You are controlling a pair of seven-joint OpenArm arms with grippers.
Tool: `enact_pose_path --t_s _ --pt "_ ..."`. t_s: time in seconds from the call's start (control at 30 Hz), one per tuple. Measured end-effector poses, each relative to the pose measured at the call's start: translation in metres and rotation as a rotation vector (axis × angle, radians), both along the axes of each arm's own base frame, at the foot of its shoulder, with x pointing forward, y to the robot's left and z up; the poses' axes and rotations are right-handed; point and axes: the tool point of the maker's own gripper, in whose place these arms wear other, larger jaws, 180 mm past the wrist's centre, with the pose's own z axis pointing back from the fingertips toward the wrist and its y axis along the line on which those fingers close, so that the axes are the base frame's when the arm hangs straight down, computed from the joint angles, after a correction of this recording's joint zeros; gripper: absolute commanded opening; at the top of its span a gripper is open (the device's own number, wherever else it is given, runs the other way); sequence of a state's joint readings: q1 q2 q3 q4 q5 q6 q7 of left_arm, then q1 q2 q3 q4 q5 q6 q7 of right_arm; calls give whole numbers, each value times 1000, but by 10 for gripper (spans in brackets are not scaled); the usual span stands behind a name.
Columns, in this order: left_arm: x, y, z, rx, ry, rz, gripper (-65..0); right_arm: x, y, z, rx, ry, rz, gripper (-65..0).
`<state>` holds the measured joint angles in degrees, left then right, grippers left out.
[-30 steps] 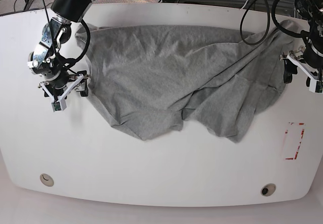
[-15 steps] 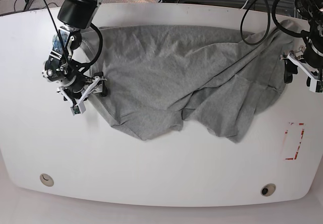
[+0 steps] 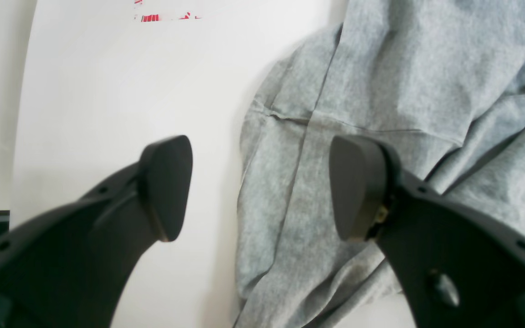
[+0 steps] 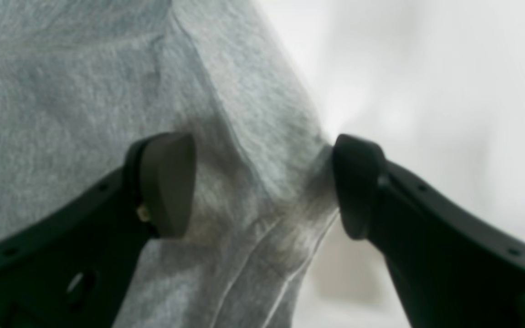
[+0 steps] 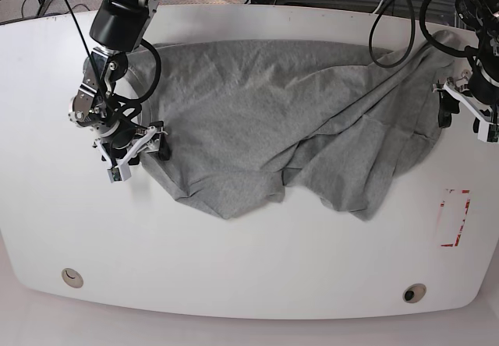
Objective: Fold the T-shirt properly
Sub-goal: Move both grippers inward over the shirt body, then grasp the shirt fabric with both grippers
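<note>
The heather-grey T-shirt [image 5: 265, 112] lies crumpled and spread across the white table [image 5: 249, 260], with no lettering showing. At its left edge my right gripper [image 5: 144, 150] is low and open. In the right wrist view the right gripper [image 4: 262, 187] has a raised ridge of the T-shirt [image 4: 84, 91] between its fingers, which stand apart. My left gripper [image 5: 461, 120] hangs open at the shirt's right edge. In the left wrist view the left gripper [image 3: 258, 187] has one finger over bare table and the other over the T-shirt [image 3: 404, 77].
A red-marked label [image 5: 454, 217] lies on the table near the right edge, also seen as the label [image 3: 167, 17] in the left wrist view. Two round holes [image 5: 72, 277] [image 5: 414, 292] sit near the front edge. Cables [image 5: 398, 26] hang behind the table.
My right gripper has moved right and slightly forward, from beside the shirt onto its left edge. The left arm has stayed still.
</note>
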<state>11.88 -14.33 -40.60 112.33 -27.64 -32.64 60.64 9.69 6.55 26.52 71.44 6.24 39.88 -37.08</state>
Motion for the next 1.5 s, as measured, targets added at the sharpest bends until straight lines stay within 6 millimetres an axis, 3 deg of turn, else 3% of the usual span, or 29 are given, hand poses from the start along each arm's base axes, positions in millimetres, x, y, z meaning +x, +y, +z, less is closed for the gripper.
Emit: enact_pose_path --t_s 0.1,0.33,0.37,0.57,0.73,0.93,1.17,1.4,1.5 --pt "1 0 1 0 -2 0 -211 -1 0 -1 0 2 0 -271" --pt "5 1 2 -18 -12 24 -210 -3 0 -3 -1 11 1 -633" --pt "7 3 2 -28 -15 40 -208 -3 0 -4 1 13 1 -650" --pt "18 9 0 -83 -33 100 -206 -4 1 -4 3 14 0 -650" --pt "34 2 -14 -153 -16 107 -206 -9 -1 -3 -24 20 9 -650" --pt "50 -19 -49 -251 61 79 -207 -19 1 1 -72 19 38 -650" --pt "69 -36 -74 -331 72 99 -206 -27 26 4 -108 13 132 -650" --pt "66 -67 -103 -362 160 42 -206 -32 27 8 -124 2 139 -650" --pt "65 -71 -110 -376 180 39 -206 -32 26 8 -125 3 139 -650"
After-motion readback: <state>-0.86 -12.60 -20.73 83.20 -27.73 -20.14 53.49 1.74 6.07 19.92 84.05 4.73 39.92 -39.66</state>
